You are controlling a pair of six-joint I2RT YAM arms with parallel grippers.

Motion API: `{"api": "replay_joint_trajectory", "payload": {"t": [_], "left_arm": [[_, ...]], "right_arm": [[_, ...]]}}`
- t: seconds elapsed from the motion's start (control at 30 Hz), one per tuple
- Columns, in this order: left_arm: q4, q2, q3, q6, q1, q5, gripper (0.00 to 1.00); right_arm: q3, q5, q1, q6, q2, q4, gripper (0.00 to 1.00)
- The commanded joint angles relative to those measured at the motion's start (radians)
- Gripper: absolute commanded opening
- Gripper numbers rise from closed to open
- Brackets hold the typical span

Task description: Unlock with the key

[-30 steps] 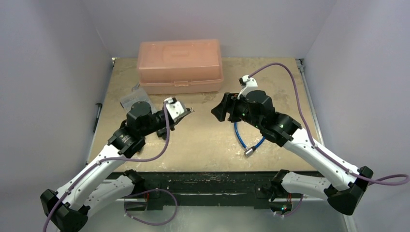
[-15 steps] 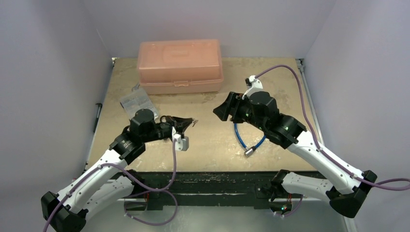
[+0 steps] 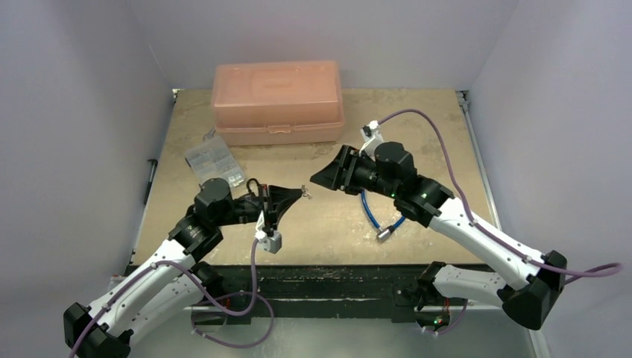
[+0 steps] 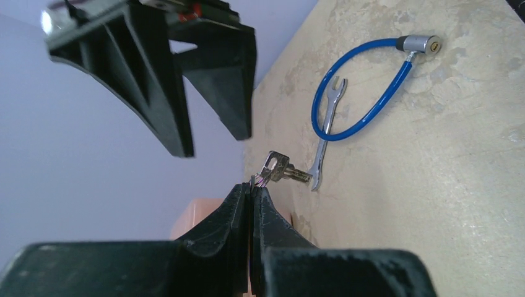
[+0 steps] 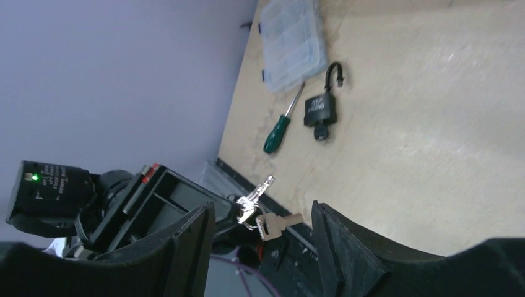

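The left gripper (image 3: 296, 193) is squeezed shut on a bunch of silver keys (image 4: 278, 168), up off the table (image 3: 328, 224). The right gripper (image 5: 260, 213) has its jaws apart, close to the bunch. The key (image 5: 320, 132) sits at the bottom of the black padlock (image 5: 321, 110), touching it, beside a green screwdriver (image 5: 277, 133).

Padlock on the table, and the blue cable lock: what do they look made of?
Padlock: matte black body and shackle, likely coated metal or plastic-covered. Blue cable lock: glossy sleeve, probably vinyl over wire; shiny silver metal barrel.
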Motion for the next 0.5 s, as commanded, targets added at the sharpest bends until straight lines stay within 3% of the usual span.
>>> {"api": "replay_joint_trajectory", "payload": {"t": [0.0, 0.47], "left_arm": [[0.099, -0.018, -0.012, 0.037, -0.004, 0.058, 0.00], [0.164, -0.037, -0.042, 0.014, -0.011, 0.081, 0.00]], "right_arm": [[-0.051, -0.140, -0.007, 0.105, 0.037, 0.183, 0.64], [-0.076, -0.216, -0.008, 0.221, 0.132, 0.318, 0.60]]}}
